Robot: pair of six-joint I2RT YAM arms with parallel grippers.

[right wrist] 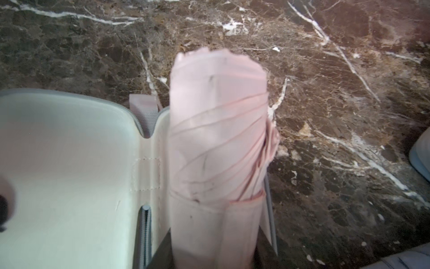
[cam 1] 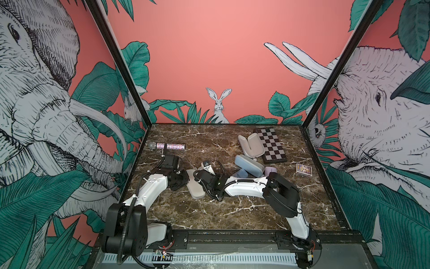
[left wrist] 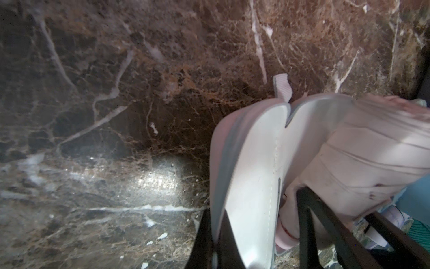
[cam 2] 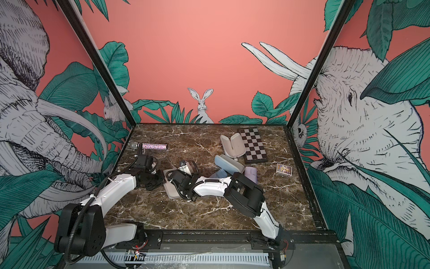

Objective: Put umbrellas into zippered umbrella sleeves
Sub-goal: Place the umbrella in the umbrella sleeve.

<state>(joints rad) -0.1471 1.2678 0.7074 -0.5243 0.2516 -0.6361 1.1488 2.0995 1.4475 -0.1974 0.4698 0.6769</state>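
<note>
Pink umbrella (right wrist: 216, 139) is stretching lengthwise over one half of the open pink case (right wrist: 69, 163), its far end showing past the case's strap end; whether it is touching the shell, I cannot tell. Right gripper (right wrist: 211, 256) is clasping one end of it. Left gripper (left wrist: 215, 235) is pinching the other half's zip rim. Bare marble table (cam 1: 232, 209) is lying open in front, and the blue case (cam 1: 247, 165) is sitting near, behind.

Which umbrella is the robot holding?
The pink umbrella, in the right gripper at the open pink case. The blue umbrella and the lilac umbrella lie on the table.
</note>
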